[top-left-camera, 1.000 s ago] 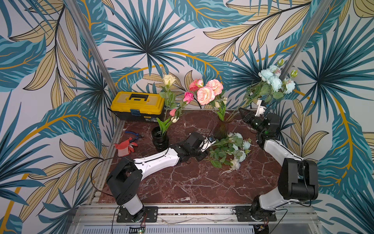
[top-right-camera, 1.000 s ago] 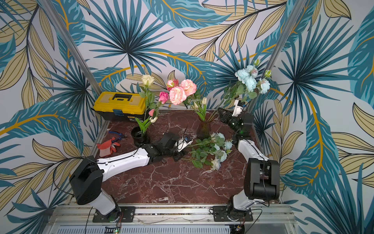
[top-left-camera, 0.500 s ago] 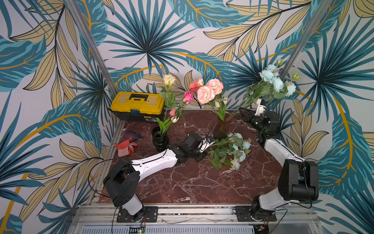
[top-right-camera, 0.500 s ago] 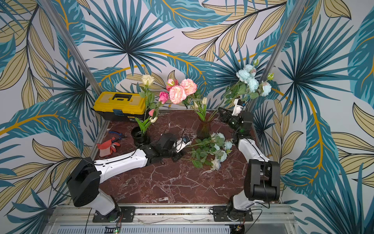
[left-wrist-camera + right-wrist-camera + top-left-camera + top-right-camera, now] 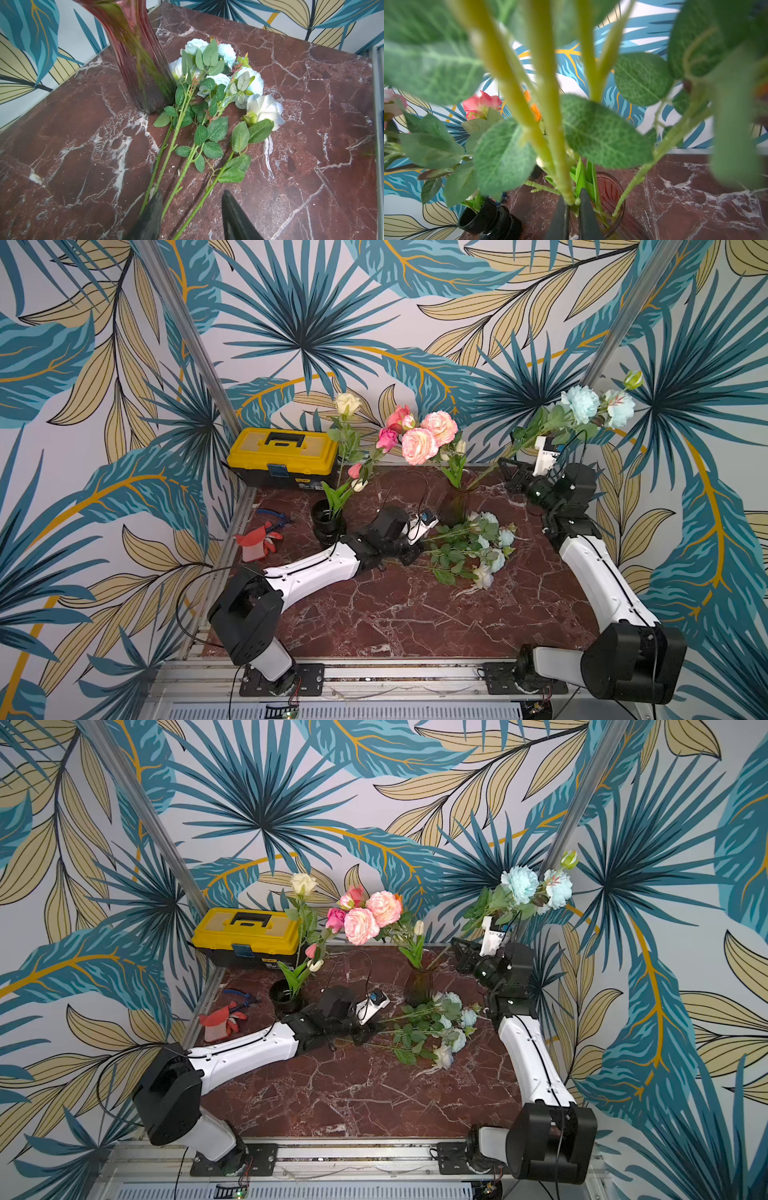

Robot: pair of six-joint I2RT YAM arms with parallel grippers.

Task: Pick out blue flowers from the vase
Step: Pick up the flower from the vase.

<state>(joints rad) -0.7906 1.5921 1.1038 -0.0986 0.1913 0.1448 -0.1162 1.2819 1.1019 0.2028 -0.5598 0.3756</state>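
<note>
Only the right wrist view shows the right fingers (image 5: 564, 216) pinched shut on the stem of the blue sprig (image 5: 582, 403), by the vase (image 5: 609, 187). The left wrist view shows the left fingers (image 5: 153, 214) parted and gripping nothing, with a stem of the blue flowers (image 5: 255, 83) lying on the worktop (image 5: 83, 145) between them. Since a second ago the sprig's blooms have swung farther out from the vase.

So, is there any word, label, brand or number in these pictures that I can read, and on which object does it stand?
No text can be read in any view.
Yellow toolbox: a small pale label on its black lower front shows in both top views, but it is too small to read.
White camera unit on the left wrist: it carries a blue patch, with no legible letters.
</note>
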